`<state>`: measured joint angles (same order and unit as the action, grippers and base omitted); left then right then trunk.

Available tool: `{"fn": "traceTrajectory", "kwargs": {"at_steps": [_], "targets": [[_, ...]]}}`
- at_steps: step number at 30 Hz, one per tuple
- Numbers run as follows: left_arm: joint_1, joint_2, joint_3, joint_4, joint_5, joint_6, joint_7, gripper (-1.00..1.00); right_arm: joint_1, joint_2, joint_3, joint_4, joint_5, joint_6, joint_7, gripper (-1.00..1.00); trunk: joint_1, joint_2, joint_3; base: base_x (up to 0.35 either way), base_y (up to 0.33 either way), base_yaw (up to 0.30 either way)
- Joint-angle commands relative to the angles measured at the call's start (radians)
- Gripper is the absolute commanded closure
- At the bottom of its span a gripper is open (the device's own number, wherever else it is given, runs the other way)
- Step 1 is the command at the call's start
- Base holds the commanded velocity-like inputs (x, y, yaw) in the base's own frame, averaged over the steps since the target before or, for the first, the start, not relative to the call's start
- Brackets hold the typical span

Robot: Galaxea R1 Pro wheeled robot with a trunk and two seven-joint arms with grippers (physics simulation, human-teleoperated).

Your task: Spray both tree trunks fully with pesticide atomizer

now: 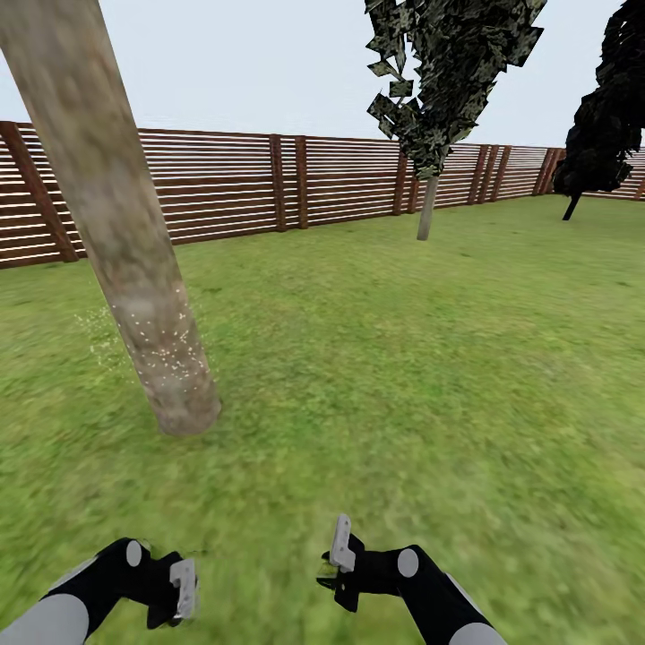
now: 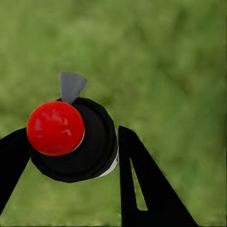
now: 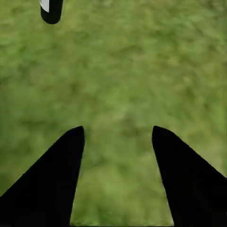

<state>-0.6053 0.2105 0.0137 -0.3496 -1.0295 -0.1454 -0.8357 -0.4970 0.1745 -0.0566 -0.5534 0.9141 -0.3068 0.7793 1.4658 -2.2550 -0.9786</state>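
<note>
My left tool (image 2: 71, 151) is black, around the near-black pesticide atomizer (image 2: 80, 142) with its red top. Whitish pesticide (image 1: 161, 345) specks dot the mottled grey-tan tree trunk (image 1: 116, 215) above green lawn (image 1: 403, 358).

Both arms are light grey higher up and black toward the wrists, each with a round pale grey disc on the joint; the left gripper (image 1: 179, 591) and right gripper (image 1: 333, 560) carry pale grey plates and black wedge-shaped fingers (image 3: 47, 184)

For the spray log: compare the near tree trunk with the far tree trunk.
The near tree trunk carries whitish pesticide specks low down; the far tree trunk shows none. The near one leans across the head view, its crown cut off; the far one stands under a visible crown. Both are bare, grey-tan and rooted in lawn.
</note>
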Motion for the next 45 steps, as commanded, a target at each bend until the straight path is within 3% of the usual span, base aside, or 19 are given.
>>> {"fn": "traceTrajectory", "kwargs": {"at_steps": [1,4,6,9,11,12,13,14,15,16,17,18,19,22,23,29,34,38,45], "targets": [[0.001,0.014,0.002,0.0,0.006,-0.001,0.0,1.0,0.0,0.0,0.0,0.0,0.0,0.0,0.0,-1.0,0.0,0.0,0.0,0.0,0.0,0.0],[0.001,0.026,0.011,-0.005,0.014,0.004,0.008,1.0,0.0,0.0,-0.003,-0.001,0.001,0.001,-0.004,-1.0,0.0,0.0,0.0,0.0,0.0,0.0],[0.001,0.026,0.044,-0.006,0.02,0.004,0.039,1.0,0.0,0.0,-0.02,-0.001,0.002,0.001,-0.023,-1.0,0.0,0.0,0.0,0.0,0.0,0.0],[0.001,0.018,0.249,0.022,0.088,-0.005,0.171,1.0,0.002,0.0,-0.24,0.016,0.004,0.003,-0.262,-1.0,0.0,0.0,0.0,0.0,0.0,0.0],[0.001,0.018,0.379,0.056,0.198,-0.014,0.204,1.0,0.004,0.0,-0.371,0.034,0.005,0.002,-0.393,-1.0,0.0,0.0,0.0,0.0,0.0,0.0],[0.022,0.02,0.448,0.064,0.294,-0.046,0.239,1.0,0.006,0.0,-0.464,0.058,0.005,0.001,-0.488,-1.0,0.0,0.0,0.0,0.0,0.0,0.0],[0.036,0.021,0.472,0.065,0.335,-0.067,0.261,1.0,0.006,-0.011,-0.504,0.07,0.005,0.0,-0.526,-1.0,0.0,0.0,0.0,0.0,0.0,0.0],[0.064,0.022,0.503,0.065,0.399,-0.109,0.317,1.0,0.007,-0.035,-0.574,0.096,0.004,-0.003,-0.581,-1.0,0.0,0.0,0.0,0.0,0.0,0.0],[0.103,0.022,0.526,0.067,0.473,-0.155,0.408,1.0,0.007,-0.065,-0.674,0.119,0.004,-0.007,-0.64,-1.0,0.0,0.0,0.0,0.0,0.0,0.0],[0.129,0.023,0.534,0.068,0.518,-0.178,0.468,1.0,0.008,-0.078,-0.737,0.127,0.004,-0.021,-0.675,-1.0,0.0,0.0,0.0,0.0,0.0,0.0],[0.157,0.023,0.539,0.069,0.567,-0.201,0.532,1.0,0.019,-0.085,-0.798,0.131,0.005,-0.065,-0.713,-1.0,0.0,0.0,0.0,0.0,0.0,0.0],[0.204,0.025,0.541,0.07,0.647,-0.249,0.619,1.0,0.061,-0.088,-0.861,0.134,0.005,-0.165,-0.778,-1.0,0.0,0.0,0.0,0.0,0.0,0.0],[0.235,0.025,0.542,0.07,0.697,-0.289,0.667,1.0,0.089,-0.087,-0.887,0.135,0.006,-0.24,-0.821,-1.0,0.0,0.0,0.0,0.0,0.0,0.0],[0.299,0.022,0.543,0.073,0.778,-0.374,0.719,1.0,0.137,-0.083,-0.911,0.142,0.005,-0.355,-0.88,-1.0,0.0,0.0,0.0,0.0,0.0,0.0],[0.312,0.021,0.543,0.143,0.794,-0.389,0.731,1.0,0.154,-0.083,-0.916,0.156,0.005,-0.372,-0.889,-1.0,0.0,0.0,0.0,0.0,0.0,0.0],[0.315,-0.006,0.54,0.204,0.798,-0.391,0.733,1.0,0.161,-0.09,-0.92,0.371,0.011,-0.371,-0.882,-1.0,0.0,0.0,0.0,0.0,0.0,0.0],[0.315,-0.009,0.539,0.21,0.792,-0.389,0.732,1.0,0.161,-0.085,-0.918,0.392,0.009,-0.371,-0.883,-1.0,0.0,0.0,0.0,0.0,0.0,0.0],[0.315,-0.012,0.539,0.254,0.795,-0.39,0.733,1.0,0.161,-0.09,-0.92,0.477,0.009,-0.37,-0.885,-1.0,0.0,0.0,0.0,0.0,0.0,0.0],[0.315,-0.012,0.543,0.254,0.796,-0.39,0.734,1.0,0.161,-0.09,-0.92,0.483,0.009,-0.37,-0.886,-1.0,0.0,0.0,0.0,0.0,0.0,0.0]]}}
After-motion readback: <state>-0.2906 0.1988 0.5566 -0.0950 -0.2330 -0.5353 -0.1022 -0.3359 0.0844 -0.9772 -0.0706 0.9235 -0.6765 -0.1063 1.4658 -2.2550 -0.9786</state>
